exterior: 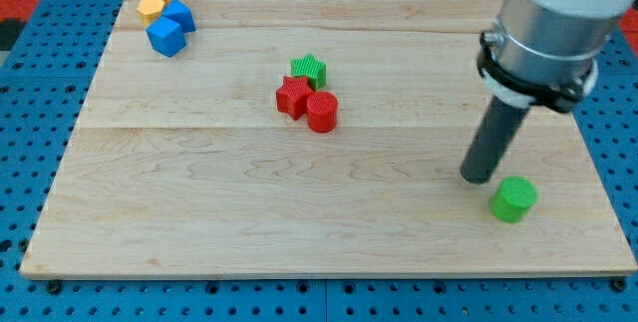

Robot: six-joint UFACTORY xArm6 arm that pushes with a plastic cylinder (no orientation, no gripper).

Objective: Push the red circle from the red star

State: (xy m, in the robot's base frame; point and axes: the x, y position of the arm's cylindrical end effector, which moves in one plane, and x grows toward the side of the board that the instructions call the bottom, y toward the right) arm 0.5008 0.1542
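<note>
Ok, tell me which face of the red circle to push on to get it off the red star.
Contact the red circle on its upper-left side, in the notch where it touches the red star, and push toward the view's lower right. My tip now sits far right, beside the green circle, so it must circle round first.

Arm cut off — top edge; yellow blocks' shapes unclear.

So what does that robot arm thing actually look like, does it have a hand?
No hand. The arm is a fat, smooth, light grey cylinder with a black ring round its lower edge. From it sticks a straight dark grey rod, round and plain, ending in my tip. No cables or markings show.
</note>
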